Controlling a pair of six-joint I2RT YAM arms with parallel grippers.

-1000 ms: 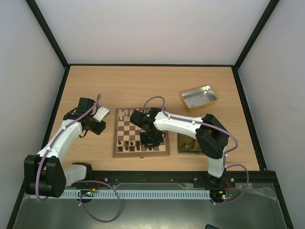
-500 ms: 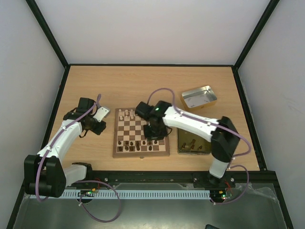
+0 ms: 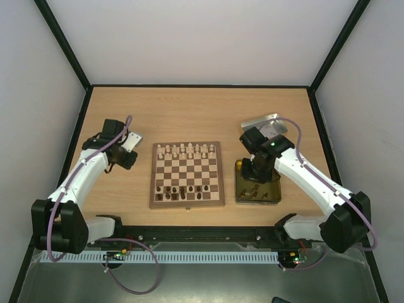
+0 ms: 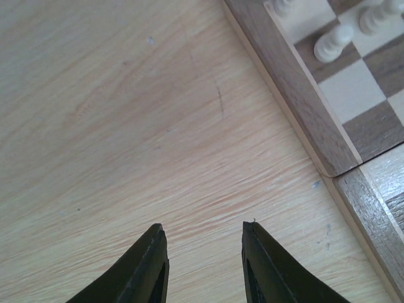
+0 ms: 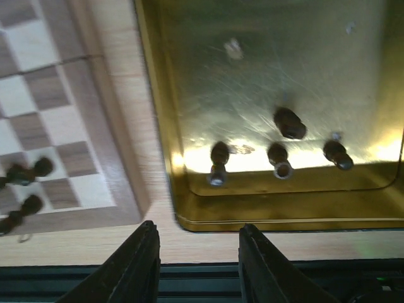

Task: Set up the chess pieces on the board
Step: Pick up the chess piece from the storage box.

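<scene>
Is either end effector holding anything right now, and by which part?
Nothing is held. The left end effector is empty over the table; the right end effector is empty over the gold tin.

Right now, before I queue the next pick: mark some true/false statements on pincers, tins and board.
1. The right pincer is over the gold tin. True.
2. The gold tin is empty. False: four dark pieces lie in it.
3. Cream pieces stand along the far row of the board. True.
4. The left pincer grips something. False: its jaws are apart with nothing between them, over bare table beside the board.
5. No dark pieces stand on the board. False: several stand by its near edge.
</scene>
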